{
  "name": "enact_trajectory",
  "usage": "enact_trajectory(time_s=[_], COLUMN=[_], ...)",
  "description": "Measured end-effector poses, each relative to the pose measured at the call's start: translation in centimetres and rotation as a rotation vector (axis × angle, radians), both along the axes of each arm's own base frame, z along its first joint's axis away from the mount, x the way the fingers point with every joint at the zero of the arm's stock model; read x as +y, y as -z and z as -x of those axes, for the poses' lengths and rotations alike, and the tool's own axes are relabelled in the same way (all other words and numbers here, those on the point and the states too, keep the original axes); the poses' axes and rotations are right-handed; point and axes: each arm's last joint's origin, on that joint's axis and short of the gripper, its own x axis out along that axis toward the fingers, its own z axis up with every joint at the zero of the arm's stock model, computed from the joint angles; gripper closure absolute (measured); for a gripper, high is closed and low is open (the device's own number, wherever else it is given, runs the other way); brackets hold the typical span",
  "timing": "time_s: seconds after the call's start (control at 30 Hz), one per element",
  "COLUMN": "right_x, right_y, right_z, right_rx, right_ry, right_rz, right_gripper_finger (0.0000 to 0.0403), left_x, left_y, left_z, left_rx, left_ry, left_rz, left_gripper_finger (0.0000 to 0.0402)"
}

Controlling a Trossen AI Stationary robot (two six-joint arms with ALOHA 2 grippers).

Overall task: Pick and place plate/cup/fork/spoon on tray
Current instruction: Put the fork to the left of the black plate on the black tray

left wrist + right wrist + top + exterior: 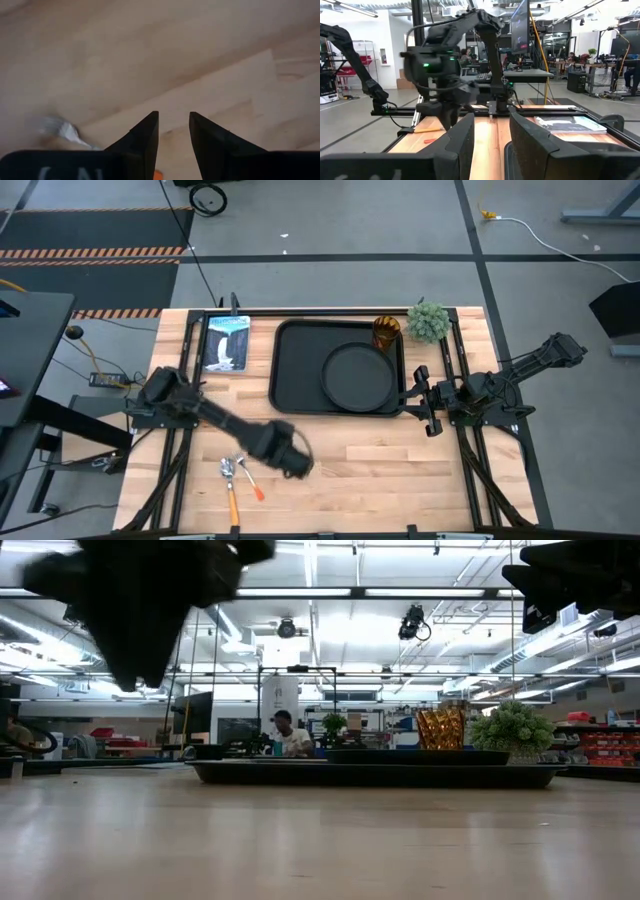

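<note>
The black tray [295,370] lies at the table's far middle. The round black plate [358,377] lies flat in its right half. The amber cup [386,332] stands upright in the tray's far right corner and also shows in the low view [440,728]. The spoon [228,471] and the fork [250,478], both with orange handles, lie side by side on the wood at the near left. My left gripper [303,464] is above the table, right of the cutlery, open and empty over bare wood [173,122]. My right gripper [425,402] is open and empty just off the tray's right edge.
A small green plant [428,321] stands at the far right, next to the cup. A picture card [226,342] lies left of the tray. Bare wood [400,470] fills the near middle and near right. A person [287,733] sits in the room beyond the table.
</note>
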Motion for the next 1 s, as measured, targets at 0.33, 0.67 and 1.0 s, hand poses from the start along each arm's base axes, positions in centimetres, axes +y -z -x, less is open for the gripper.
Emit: enact_trajectory(time_s=[0.33, 0.67, 1.0], right_x=[0.0, 0.0, 0.0], right_y=[0.0, 0.0, 0.0], right_z=[0.0, 0.0, 0.0], right_rx=[0.000, 0.000, 0.000], right_ry=[0.000, 0.000, 0.000], right_rz=[0.000, 0.000, 0.000], right_gripper_finger=[0.0271, 0.0271, 0.0271], left_x=[-5.0, -7.1, -6.1], left_y=[0.0, 3.2, 5.8], left_z=[4.3, 6.7, 7.6], left_rx=[-0.003, 0.065, 0.147], left_ry=[-0.286, -0.381, -0.408], left_rz=[-0.083, 0.004, 0.005], left_gripper_finger=[0.0285, 0.0285, 0.0285])
